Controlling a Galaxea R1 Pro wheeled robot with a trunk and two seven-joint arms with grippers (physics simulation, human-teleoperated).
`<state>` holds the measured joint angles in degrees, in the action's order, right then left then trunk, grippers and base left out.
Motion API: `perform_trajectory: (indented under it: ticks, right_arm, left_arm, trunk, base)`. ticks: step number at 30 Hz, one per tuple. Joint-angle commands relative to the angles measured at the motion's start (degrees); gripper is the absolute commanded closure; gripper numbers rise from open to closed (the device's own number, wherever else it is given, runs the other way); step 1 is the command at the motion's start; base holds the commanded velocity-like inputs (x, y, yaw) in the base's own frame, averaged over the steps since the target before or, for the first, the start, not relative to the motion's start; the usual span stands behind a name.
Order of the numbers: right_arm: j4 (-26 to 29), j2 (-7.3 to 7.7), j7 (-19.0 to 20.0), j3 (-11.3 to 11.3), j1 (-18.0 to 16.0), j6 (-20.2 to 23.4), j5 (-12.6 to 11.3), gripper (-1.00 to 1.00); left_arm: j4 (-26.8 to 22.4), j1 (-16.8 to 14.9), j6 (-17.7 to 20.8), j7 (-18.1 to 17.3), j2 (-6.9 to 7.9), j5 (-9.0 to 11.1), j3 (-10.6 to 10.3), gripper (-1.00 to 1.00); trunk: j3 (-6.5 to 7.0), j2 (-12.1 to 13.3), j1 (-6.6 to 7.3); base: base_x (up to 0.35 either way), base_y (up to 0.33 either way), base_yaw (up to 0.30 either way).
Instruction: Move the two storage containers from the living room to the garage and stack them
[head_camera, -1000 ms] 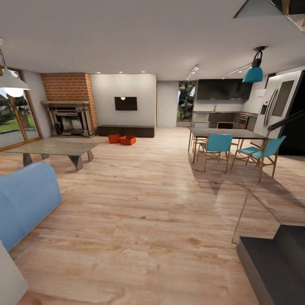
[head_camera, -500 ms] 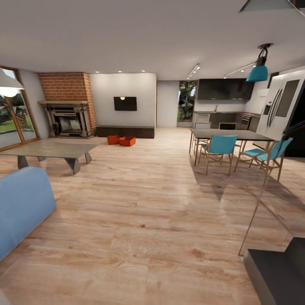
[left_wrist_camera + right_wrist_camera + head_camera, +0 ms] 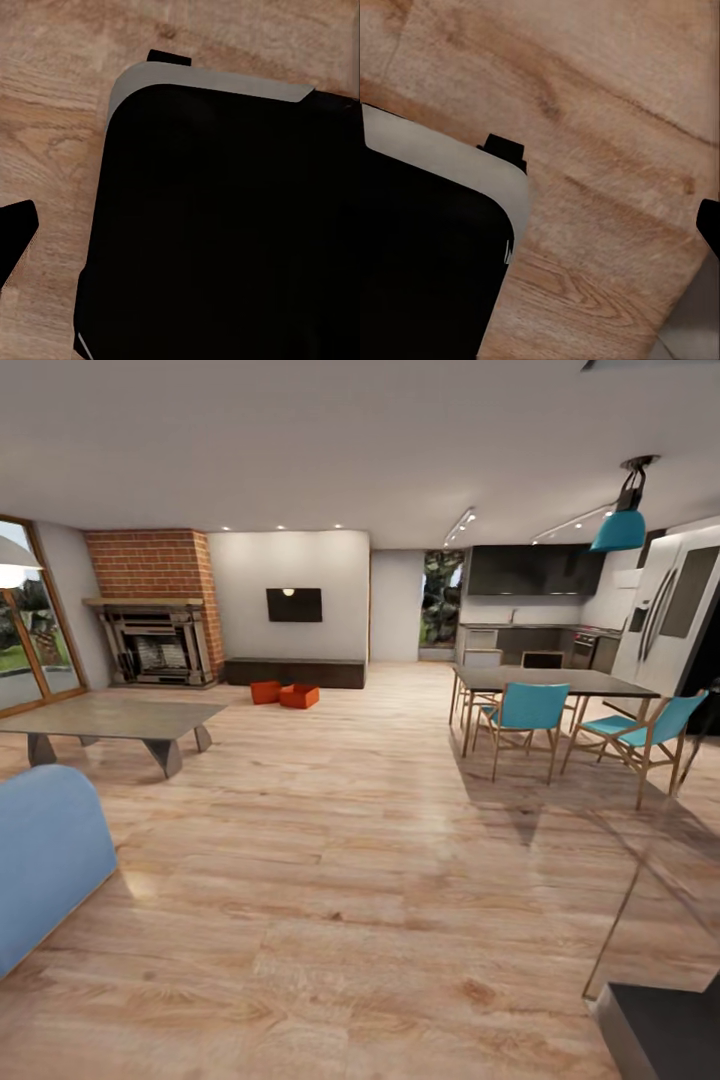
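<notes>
- The living room spreads wide ahead: pale plank floor (image 3: 340,840), with the brick fireplace (image 3: 155,610), a black TV (image 3: 294,604) and a low dark cabinet (image 3: 293,672) along the far wall.
- The middle of the floor is open from here to that wall. I'd judge it the plain lane in.
- A low table (image 3: 110,718) sits at the left, with a blue sofa (image 3: 45,850) nearer. A dining table (image 3: 545,682) and teal chairs (image 3: 528,710) stand at the right. Both groups edge the lane and want a margin.
- A dark step (image 3: 665,1030) sits near right, close to the base.
- The bins (image 3: 283,694) are a little left of centre, on the planks just before the cabinet. They stand side by side, touching or nearly so.
- Thin-walled and open-topped, they look light and fairly stiff, and seem empty, though they're too small to be sure. A long rim is likely the best hold, one pincer to each side, as thin walls may flex or slip.
- Either pincer's state I cannot tell. The wrist views give dark robot body (image 3: 225,225) over planks.
</notes>
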<state>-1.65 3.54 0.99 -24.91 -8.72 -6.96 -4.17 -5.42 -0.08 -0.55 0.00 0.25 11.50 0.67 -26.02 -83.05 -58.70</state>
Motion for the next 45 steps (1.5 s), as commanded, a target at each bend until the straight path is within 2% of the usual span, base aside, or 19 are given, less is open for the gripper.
perform_trajectory:
  ticks: [1, 19, 25, 27, 30, 37, 45]
  right_arm:
    - [-0.2, -0.04, 0.1, -0.4, -0.1, -0.3, -0.5, -1.00]
    - [-0.2, 0.22, 0.1, -0.3, -0.1, -0.5, -0.5, -1.00]
    - [0.1, 0.26, 0.0, 0.6, -0.1, -0.9, -1.1, -1.00]
    - [0.3, 0.35, -0.1, 3.2, -0.1, -1.1, -1.1, -1.00]
    - [0.5, 0.40, -0.2, 4.7, -0.1, -1.2, -1.1, -1.00]
    - [0.5, 0.42, -1.1, 5.3, -0.1, -1.5, -1.2, -1.00]
    - [0.4, 0.42, -1.9, 5.0, -0.1, -1.0, -0.9, -1.00]
  left_arm:
    - [0.0, 0.0, -0.1, 0.0, 0.00, 0.4, 0.0, -1.00]
    - [0.0, 0.0, -0.1, 0.0, -0.12, 0.3, 0.0, -1.00]
    - [0.0, 0.0, -0.1, 0.1, -0.29, 0.3, 0.0, -1.00]
    - [0.0, 0.0, -0.1, 0.1, -0.33, 0.3, 0.0, -1.00]
    - [0.0, 0.0, -0.1, 0.1, -0.34, 0.3, 0.0, -1.00]
    - [0.0, 0.0, -0.1, 0.2, -0.34, 0.3, 0.0, -1.00]
    - [0.0, 0.0, -0.1, 0.2, -0.34, 0.3, 0.0, -1.00]
  trunk:
    - [-0.05, 0.0, -0.03]
    - [-0.05, 0.0, -0.03]
    - [-0.05, 0.0, -0.03]
    - [-0.05, 0.0, -0.03]
    - [-0.05, 0.0, -0.03]
    - [-0.05, 0.0, -0.03]
    - [-0.05, 0.0, -0.03]
  base:
    - [0.326, 0.000, 0.000]
    - [0.326, 0.000, 0.000]
    - [0.326, 0.000, 0.000]
    - [0.326, 0.000, 0.000]
    - [0.326, 0.000, 0.000]
    - [0.326, 0.000, 0.000]
    - [0.326, 0.000, 0.000]
